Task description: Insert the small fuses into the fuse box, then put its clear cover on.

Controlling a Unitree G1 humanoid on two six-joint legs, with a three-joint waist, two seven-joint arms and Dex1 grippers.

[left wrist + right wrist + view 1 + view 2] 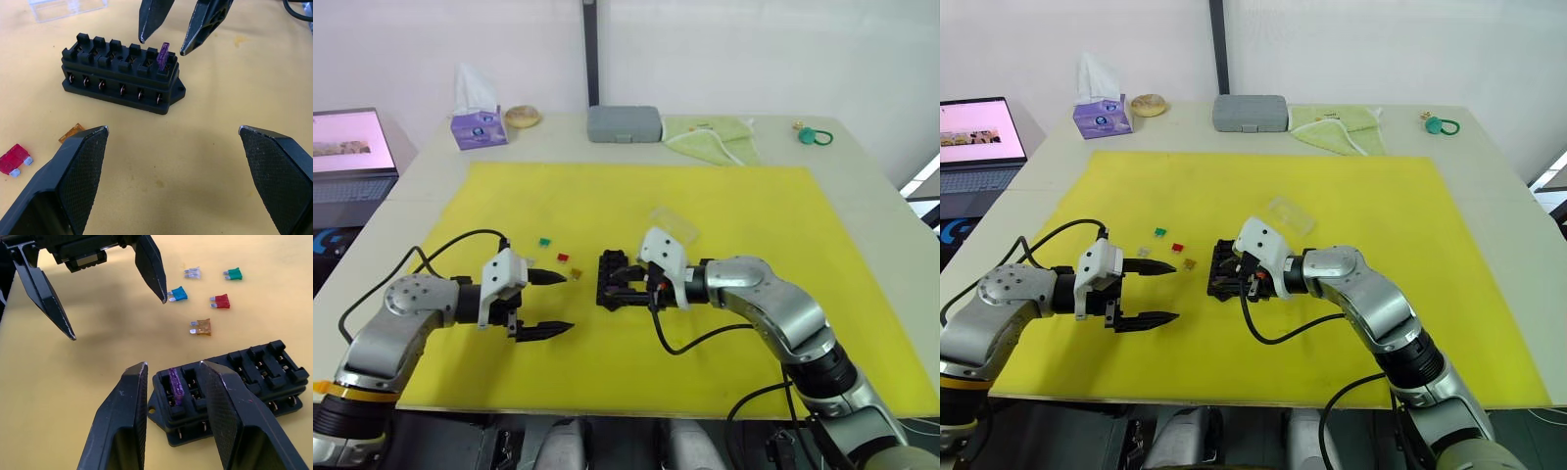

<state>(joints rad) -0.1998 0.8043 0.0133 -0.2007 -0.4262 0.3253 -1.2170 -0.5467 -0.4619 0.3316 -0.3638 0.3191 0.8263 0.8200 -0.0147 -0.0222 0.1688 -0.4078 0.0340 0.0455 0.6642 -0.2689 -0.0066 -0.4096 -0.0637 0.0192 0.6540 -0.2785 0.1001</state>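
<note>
Working from the near edge of the yellow mat [724, 362] outward, I have the left gripper [544, 303] at lower left of the head view, jaws spread wide and empty, pointing toward the middle; I read that as parked clear so it does not crowd the box, while staying within reach of the loose fuses. At centre the right gripper [1255, 277] hangs right over the near end of the black fuse box [120, 73], its fingers [120, 416] parted a little on either side of the purple fuse [175, 384], which stands upright in the end slot; the fingers look just off the fuse rather than pinching it, so I judge it seated or nearly so, and released. The other slots look empty. Just beyond the left gripper, left of the box, five fuses lie flat and apart on the mat: orange [202, 327] nearest the box, then red [221, 301], teal [178, 294], grey [193, 272] and green [234, 273], spread so each can be picked singly. Up and to the right of the box the clear cover [674, 224] waits on the mat, out of the way until the slots are filled. Farther back, along the table's far edge, sit a tissue box [477, 125], a grey case [624, 123] and a green cloth [712, 135].
</note>
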